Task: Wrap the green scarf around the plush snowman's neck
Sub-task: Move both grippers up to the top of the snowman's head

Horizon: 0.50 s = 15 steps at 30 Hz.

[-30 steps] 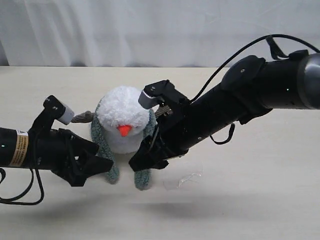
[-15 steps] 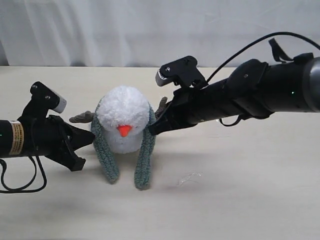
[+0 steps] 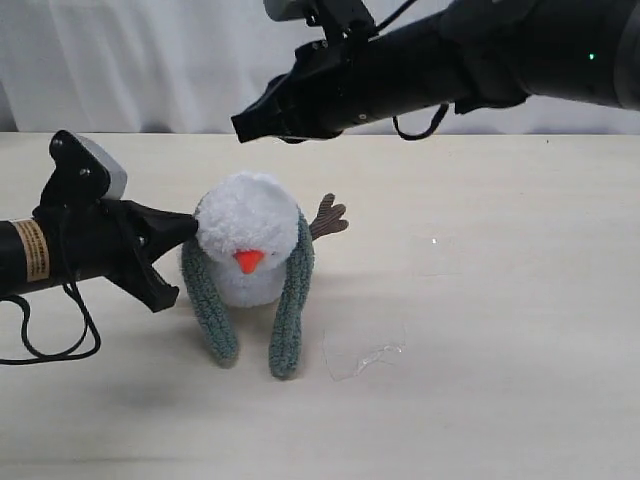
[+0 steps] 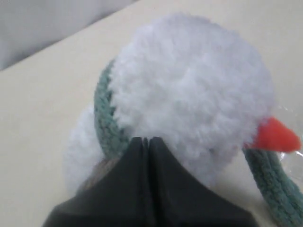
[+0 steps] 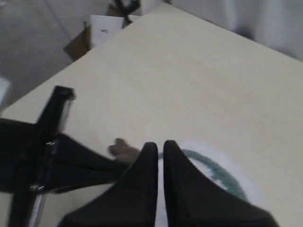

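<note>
White curtain (softly creased), beige tabletop

A crumpled clear plastic scrap lies on the beige table before a white curtain.

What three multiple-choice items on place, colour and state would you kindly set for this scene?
1. Where is the right gripper? A) above the plush snowman; B) level beside it; C) beneath it.
2. What colour is the snowman's nose? A) blue; B) orange; C) black.
3. How do the left gripper's jaws stand? A) wide open; B) hidden; C) shut.
Key: 1A, it hangs over the snowman's head; 2B, the cone is bright orange; 3C, the fingers meet without a gap.
</note>
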### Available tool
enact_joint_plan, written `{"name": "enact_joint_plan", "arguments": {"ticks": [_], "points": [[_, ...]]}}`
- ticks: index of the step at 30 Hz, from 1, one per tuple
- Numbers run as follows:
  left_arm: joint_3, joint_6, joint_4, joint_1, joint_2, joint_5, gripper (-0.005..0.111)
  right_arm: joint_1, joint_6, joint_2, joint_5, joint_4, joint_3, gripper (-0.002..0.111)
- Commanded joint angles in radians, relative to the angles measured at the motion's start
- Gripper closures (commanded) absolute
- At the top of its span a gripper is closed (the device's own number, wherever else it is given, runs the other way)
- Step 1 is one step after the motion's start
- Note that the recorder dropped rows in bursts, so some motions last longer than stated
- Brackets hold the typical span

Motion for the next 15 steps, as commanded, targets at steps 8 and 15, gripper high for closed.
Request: {"name": "enact_joint_plan", "arguments": {"ticks": [8,15], "points": [[-0.113,-0.008,-0.114,0.081,-0.008,0.035,0.107,-0.003,0.141,0.119,0.202,-0.139,-0.088,0.104],[-0.343,-0.641,0.622,0.201,-0.005,-0.040,0.107,-0.003,0.136,0.126,0.204,-0.139,-0.088,0.104]]}}
